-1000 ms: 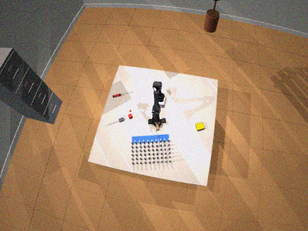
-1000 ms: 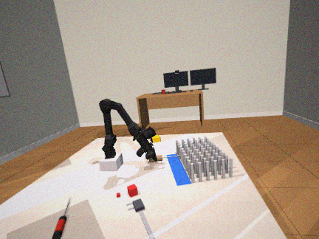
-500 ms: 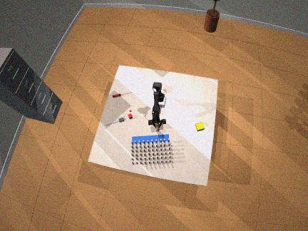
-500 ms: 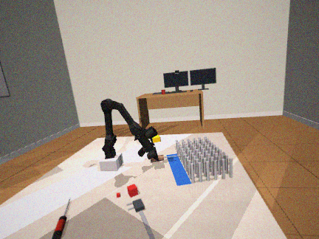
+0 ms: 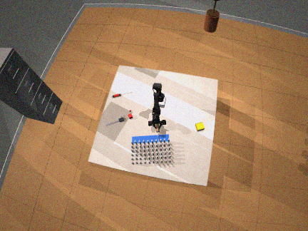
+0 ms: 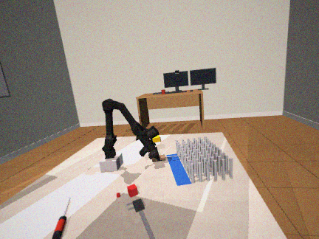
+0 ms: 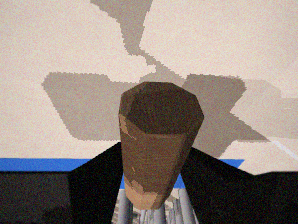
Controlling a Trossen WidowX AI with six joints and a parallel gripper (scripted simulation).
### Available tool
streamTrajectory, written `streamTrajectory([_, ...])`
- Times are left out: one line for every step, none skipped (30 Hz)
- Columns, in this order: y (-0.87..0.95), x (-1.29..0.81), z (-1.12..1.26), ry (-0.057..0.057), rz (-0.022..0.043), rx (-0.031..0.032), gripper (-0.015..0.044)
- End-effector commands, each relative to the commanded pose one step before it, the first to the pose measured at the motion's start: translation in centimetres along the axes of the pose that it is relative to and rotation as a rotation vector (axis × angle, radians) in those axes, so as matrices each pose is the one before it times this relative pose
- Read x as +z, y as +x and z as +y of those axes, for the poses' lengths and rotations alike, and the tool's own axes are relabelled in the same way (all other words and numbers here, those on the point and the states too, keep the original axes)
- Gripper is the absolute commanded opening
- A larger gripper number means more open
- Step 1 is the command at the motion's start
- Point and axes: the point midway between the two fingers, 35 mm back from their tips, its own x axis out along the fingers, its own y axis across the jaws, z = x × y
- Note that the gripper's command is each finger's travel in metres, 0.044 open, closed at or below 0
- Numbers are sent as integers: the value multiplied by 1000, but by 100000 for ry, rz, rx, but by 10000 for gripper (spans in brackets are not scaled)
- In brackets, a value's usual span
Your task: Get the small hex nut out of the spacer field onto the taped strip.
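Observation:
My gripper (image 5: 157,123) (image 6: 154,154) (image 7: 151,148) is shut on the brown wooden handle (image 5: 157,128) (image 6: 162,158) (image 7: 160,135) of a tool. It holds the tool low at the near edge of the blue taped strip (image 5: 142,139) (image 6: 179,171) (image 7: 30,164). The tool's working end is hidden behind the handle. The field of standing grey metal spacers (image 5: 152,153) (image 6: 204,159) (image 7: 150,216) lies just beyond the strip, and all of them look upright. I cannot see the hex nut in any view.
A red-handled screwdriver (image 5: 119,95) (image 6: 59,225), a red cube (image 5: 130,115) (image 6: 132,190) and a dark grey tool (image 5: 120,120) (image 6: 139,205) lie left of the arm on the white mat (image 5: 192,103). A yellow block (image 5: 199,126) (image 6: 156,139) lies to the right.

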Motion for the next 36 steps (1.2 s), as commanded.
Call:
streamTrajectory([27, -845, 174, 365, 1400, 700, 0])
streamTrajectory([30, -57, 0, 0, 7, 0, 0])
streamTrajectory([30, -57, 0, 0, 7, 0, 0])
streamTrajectory([30, -57, 0, 0, 7, 0, 0])
streamTrajectory([30, -57, 0, 0, 7, 0, 0])
streamTrajectory([30, -57, 0, 0, 7, 0, 0])
streamTrajectory([30, -57, 0, 0, 7, 0, 0])
streamTrajectory([30, -57, 0, 0, 7, 0, 0])
streamTrajectory([29, -55, 0, 0, 7, 0, 0])
streamTrajectory([29, -55, 0, 0, 7, 0, 0])
streamTrajectory([29, -55, 0, 0, 7, 0, 0])
streamTrajectory([29, -55, 0, 0, 7, 0, 0])
streamTrajectory([29, -56, 0, 0, 7, 0, 0])
streamTrajectory([29, -56, 0, 0, 7, 0, 0])
streamTrajectory([29, -56, 0, 0, 7, 0, 0])
streamTrajectory([29, -56, 0, 0, 7, 0, 0])
streamTrajectory([29, -56, 0, 0, 7, 0, 0])
streamTrajectory([29, -56, 0, 0, 7, 0, 0])
streamTrajectory([29, -56, 0, 0, 7, 0, 0])
streamTrajectory([29, -56, 0, 0, 7, 0, 0])
streamTrajectory([29, -56, 0, 0, 7, 0, 0])
streamTrajectory([29, -56, 0, 0, 7, 0, 0])
streamTrajectory([29, -56, 0, 0, 7, 0, 0])
streamTrajectory([29, -56, 0, 0, 7, 0, 0])
streamTrajectory([29, -56, 0, 0, 7, 0, 0])
streamTrajectory([29, -56, 0, 0, 7, 0, 0])
streamTrajectory([29, -56, 0, 0, 7, 0, 0])
streamTrajectory([29, -56, 0, 0, 7, 0, 0])
streamTrajectory([29, -56, 0, 0, 7, 0, 0])
streamTrajectory([29, -56, 0, 0, 7, 0, 0])
streamTrajectory([28, -54, 0, 0, 7, 0, 0])
streamTrajectory([28, -54, 0, 0, 7, 0, 0])
streamTrajectory([28, -54, 0, 0, 7, 0, 0])
streamTrajectory([28, -54, 0, 0, 7, 0, 0])
streamTrajectory([28, -54, 0, 0, 7, 0, 0])
streamTrajectory([28, -54, 0, 0, 7, 0, 0])
